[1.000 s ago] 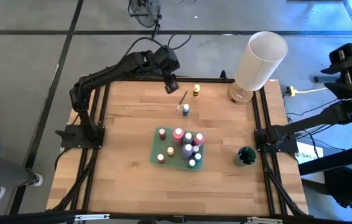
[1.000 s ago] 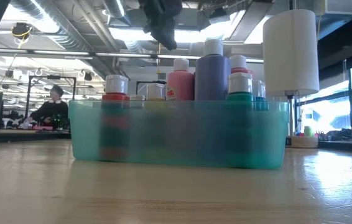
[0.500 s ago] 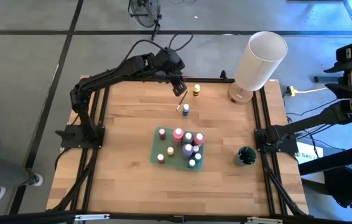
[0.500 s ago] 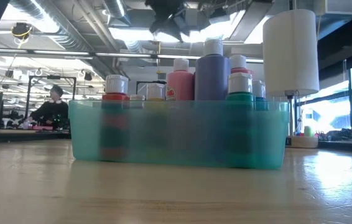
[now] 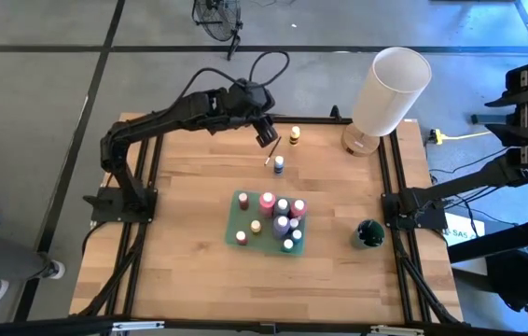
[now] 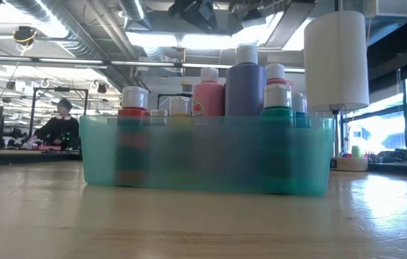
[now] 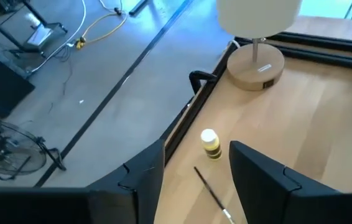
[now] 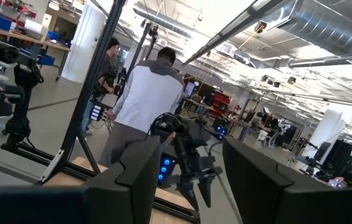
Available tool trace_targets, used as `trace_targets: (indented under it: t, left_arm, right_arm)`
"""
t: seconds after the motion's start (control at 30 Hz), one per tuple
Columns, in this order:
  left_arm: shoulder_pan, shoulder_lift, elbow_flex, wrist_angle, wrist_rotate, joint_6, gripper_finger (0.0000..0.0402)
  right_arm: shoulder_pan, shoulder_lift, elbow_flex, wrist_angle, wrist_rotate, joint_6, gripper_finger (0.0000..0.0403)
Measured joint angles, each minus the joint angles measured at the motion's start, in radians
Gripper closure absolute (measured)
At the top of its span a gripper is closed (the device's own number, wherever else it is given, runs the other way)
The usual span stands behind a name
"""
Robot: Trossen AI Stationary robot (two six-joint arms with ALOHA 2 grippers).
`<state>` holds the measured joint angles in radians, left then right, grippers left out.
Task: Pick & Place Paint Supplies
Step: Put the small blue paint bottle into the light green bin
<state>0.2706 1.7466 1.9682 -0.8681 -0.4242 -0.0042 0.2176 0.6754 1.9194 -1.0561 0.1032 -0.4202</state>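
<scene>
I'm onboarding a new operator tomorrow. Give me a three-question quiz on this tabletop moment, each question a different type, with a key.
1. True or false: the yellow paint bottle stands inside the teal bin.
2. Multiple choice: the left gripper hangs over (A) the bin, (B) the far edge of the table near the brush, (C) the white lamp.
3. Fill in: the bottle standing alone just by the brush's near end is ____.

Key:
1. False; it stands on bare wood at the far edge.
2. B; its fingers are apart, with the brush and the yellow bottle showing between them in the wrist view.
3. Blue.
</scene>
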Motion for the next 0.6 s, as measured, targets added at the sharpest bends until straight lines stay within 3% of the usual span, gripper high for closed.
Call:
trace_targets:
  t: [0.37, 0.6]
  left_arm:
    - [0.019, -0.001, 0.000, -0.037, 0.007, -0.011, 0.0165]
    - [0.058, -0.011, 0.000, -0.096, 0.099, -0.081, 0.0125]
  right_arm:
    - [0.000, 0.000, 0.000, 0.025, 0.041, 0.012, 0.0225]
    - [0.000, 0.000, 0.000, 0.023, 0.106, 0.020, 0.0225]
